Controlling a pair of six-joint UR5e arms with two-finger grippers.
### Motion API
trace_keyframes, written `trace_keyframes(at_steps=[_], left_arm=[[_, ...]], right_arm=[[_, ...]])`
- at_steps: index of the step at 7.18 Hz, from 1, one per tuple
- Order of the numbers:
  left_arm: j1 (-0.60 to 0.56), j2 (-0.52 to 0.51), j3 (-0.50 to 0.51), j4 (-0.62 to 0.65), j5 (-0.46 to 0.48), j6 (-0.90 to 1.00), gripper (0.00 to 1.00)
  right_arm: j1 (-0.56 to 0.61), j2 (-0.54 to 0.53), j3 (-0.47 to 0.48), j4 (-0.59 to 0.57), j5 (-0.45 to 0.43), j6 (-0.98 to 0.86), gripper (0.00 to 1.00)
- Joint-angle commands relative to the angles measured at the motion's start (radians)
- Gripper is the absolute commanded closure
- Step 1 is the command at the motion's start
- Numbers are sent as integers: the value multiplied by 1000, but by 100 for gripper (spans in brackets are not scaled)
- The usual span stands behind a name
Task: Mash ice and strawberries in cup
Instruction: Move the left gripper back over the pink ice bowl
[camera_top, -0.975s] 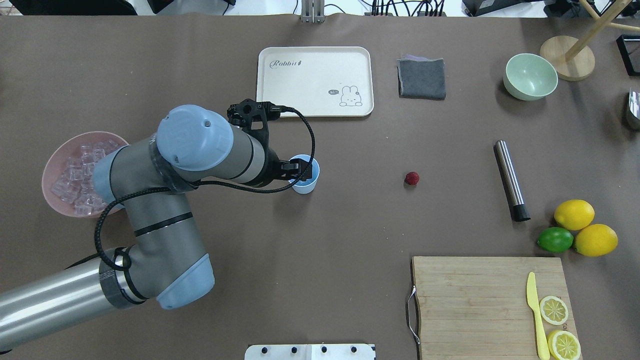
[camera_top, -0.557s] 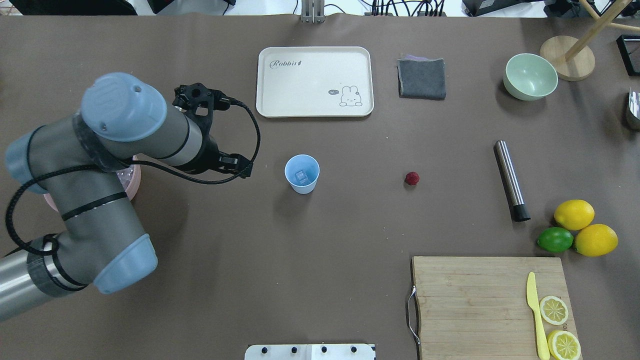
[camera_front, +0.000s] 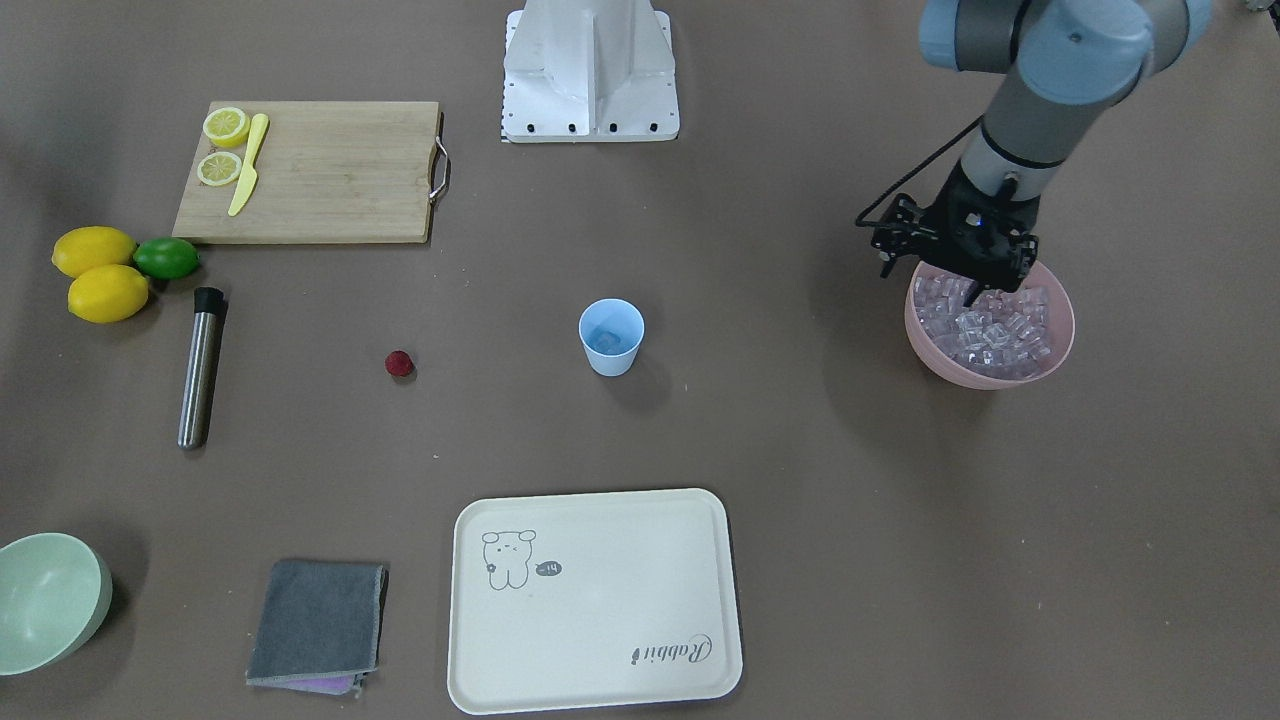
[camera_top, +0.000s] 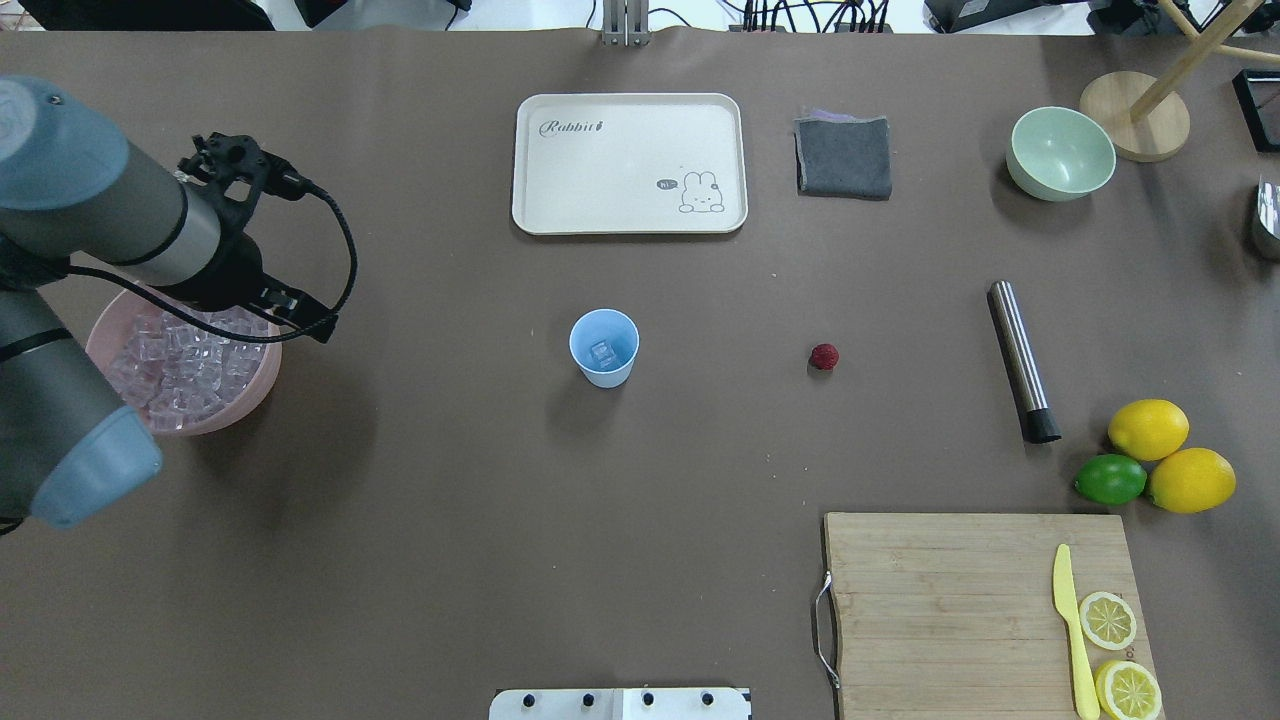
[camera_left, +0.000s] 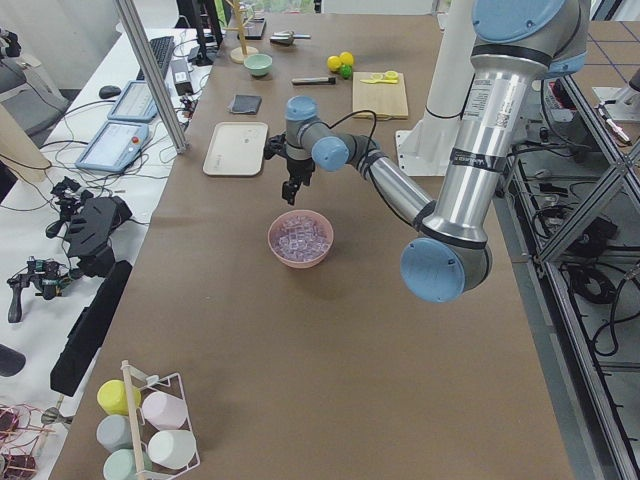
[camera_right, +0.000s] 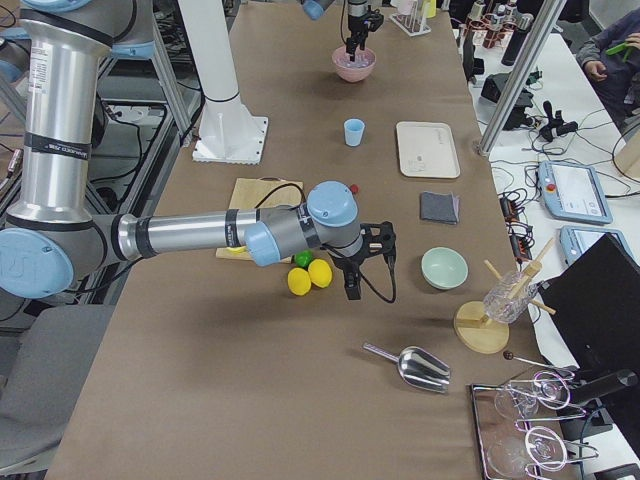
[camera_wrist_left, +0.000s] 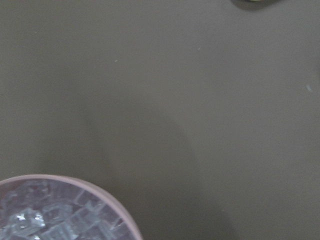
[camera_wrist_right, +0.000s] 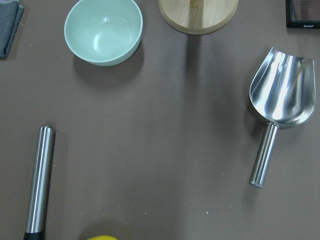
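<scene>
Across the whole overhead view runs a brown-covered worktop (camera_top: 450, 480). Along its far edge are cables and a metal post. In the left side view a side bench with keyboards and tablets (camera_left: 125, 110) fills the upper left, and a wire rack of pastel cups (camera_left: 145, 430) stands at the lower left.

The pale blue cup (camera_top: 604, 347) stands upright near the centre with one clear cube of ice (camera_top: 601, 351) inside it. The rest of the ice (camera_top: 180, 365) is heaped in a pink bowl (camera_top: 255, 385) at the left edge. The strawberry (camera_top: 824, 356) lies to the right of the cup, well apart from it, between the cup and a steel rod (camera_top: 1018, 355).

Above the cup is a cream tray (camera_top: 630, 160), then a folded grey cloth (camera_top: 844, 157), a pale green bowl (camera_top: 1060, 153) and a wooden stand (camera_top: 1135, 128). At the lower right two lemons (camera_top: 1148, 429) and a lime (camera_top: 1110, 479) touch. Below them a cutting board (camera_top: 950, 600) carries a yellow knife (camera_top: 1070, 630) and lemon halves (camera_top: 1107, 619). A steel scoop (camera_wrist_right: 282, 95) shows in the right wrist view.

The left arm covers the upper left of the pink bowl. The left claw (camera_front: 972, 288) points down at the heap, and it is fully open. The right claw (camera_right: 352, 290) hangs near the lemons, and I cannot tell how wide it is.
</scene>
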Motion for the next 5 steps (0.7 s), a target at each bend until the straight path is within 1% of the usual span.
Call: trace_keyframes(at_steps=[1, 2, 3, 4, 5], left_arm=[[-48, 22, 95, -73, -6, 155, 2], [-48, 22, 122, -84, -5, 215, 2], [-50, 37, 134, -84, -2, 353, 2], [-51, 46, 134, -84, -3, 411, 2], [-42, 49, 137, -84, -3, 413, 3]], right_arm=[[-3, 0, 0, 0, 0, 0, 0], [-5, 0, 0, 0, 0, 0, 0], [-6, 0, 0, 0, 0, 0, 0], [-8, 0, 0, 0, 0, 0, 0], [-8, 0, 0, 0, 0, 0, 0]])
